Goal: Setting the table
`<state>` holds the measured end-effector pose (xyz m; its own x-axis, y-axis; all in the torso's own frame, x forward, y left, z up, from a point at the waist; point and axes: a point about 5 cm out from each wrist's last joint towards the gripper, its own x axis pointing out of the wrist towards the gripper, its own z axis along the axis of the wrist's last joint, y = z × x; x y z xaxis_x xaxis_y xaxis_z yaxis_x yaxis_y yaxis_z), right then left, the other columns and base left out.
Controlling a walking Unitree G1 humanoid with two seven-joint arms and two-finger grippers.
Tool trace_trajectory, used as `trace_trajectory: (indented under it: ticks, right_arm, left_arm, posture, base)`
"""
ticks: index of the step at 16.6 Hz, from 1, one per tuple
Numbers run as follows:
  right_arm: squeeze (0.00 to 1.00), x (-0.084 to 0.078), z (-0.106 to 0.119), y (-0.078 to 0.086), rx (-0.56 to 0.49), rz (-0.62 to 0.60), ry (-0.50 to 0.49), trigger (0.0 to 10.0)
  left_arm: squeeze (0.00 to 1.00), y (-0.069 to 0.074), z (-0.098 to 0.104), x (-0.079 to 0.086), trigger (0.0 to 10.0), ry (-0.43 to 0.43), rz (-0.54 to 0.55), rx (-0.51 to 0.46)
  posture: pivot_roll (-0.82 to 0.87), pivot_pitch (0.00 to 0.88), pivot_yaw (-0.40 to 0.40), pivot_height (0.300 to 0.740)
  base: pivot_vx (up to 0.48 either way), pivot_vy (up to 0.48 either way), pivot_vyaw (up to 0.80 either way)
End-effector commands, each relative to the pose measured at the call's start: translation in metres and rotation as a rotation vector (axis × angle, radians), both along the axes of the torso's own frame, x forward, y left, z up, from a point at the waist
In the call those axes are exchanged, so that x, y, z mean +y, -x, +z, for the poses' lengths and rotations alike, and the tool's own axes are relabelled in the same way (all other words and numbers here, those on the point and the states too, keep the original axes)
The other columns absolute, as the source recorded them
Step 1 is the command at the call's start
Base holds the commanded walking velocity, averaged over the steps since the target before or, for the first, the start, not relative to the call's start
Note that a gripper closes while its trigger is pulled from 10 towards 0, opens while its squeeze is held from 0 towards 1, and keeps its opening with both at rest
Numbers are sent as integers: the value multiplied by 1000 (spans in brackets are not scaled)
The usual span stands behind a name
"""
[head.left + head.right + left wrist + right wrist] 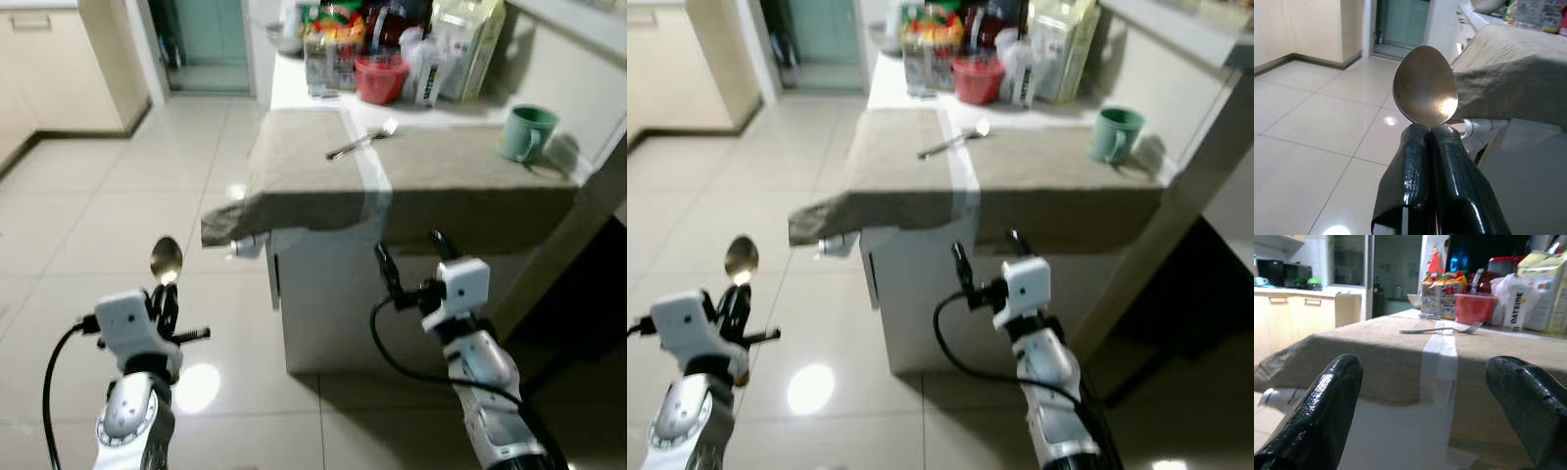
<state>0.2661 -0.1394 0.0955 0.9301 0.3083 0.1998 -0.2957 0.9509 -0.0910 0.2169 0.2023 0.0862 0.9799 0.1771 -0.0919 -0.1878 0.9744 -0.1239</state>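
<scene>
Left claw (1429, 134) clamped on spoon (1425, 86)

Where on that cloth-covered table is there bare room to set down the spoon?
The left end effector holds the spoon. On the cloth, the near-left half, this side of the fork, is bare. So is the stretch between the fork and the green mug. The far end is crowded with food packages.

The near part of the cloth-covered surface (441, 186) lay bare and open to reach. A fork (362, 140) lay mid-cloth, a mug (527, 132) stood at the right edge, and boxes (468, 39) and a red bowl (381, 78) crowded the far end against the wall.
</scene>
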Motion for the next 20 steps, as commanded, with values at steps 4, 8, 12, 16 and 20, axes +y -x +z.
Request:
trace_trajectory:
  ticks: [4,8,12,16,20]
  right_arm:
    - [0,-2,4,-5,-17,-12,-7,10000]
    - [0,0,0,-6,-1,-10,-11,10000]
    - [0,0,-1,-7,8,-8,-14,10000]
    - [0,1,-2,-13,29,-6,-24,10000]
    - [0,1,-2,-16,41,-2,-21,10000]
  left_arm:
    - [0,-9,12,-7,0,9,-39,-51]
    - [0,-11,13,-11,0,6,-52,-47]
    - [0,-12,14,-12,0,-9,-67,-51]
    - [0,-13,14,-11,0,2,-53,-53]
    - [0,-14,16,-13,0,24,-51,-65]
  posture:
    - [-113,0,65,740]
    - [-106,0,61,740]
    - [-99,0,58,740]
    - [-91,0,52,740]
    - [-88,0,47,740]
  base:
    - [0,0,0]
    - [0,0,0]
    - [0,0,0]
    - [0,0,0]
    - [0,-430,0]
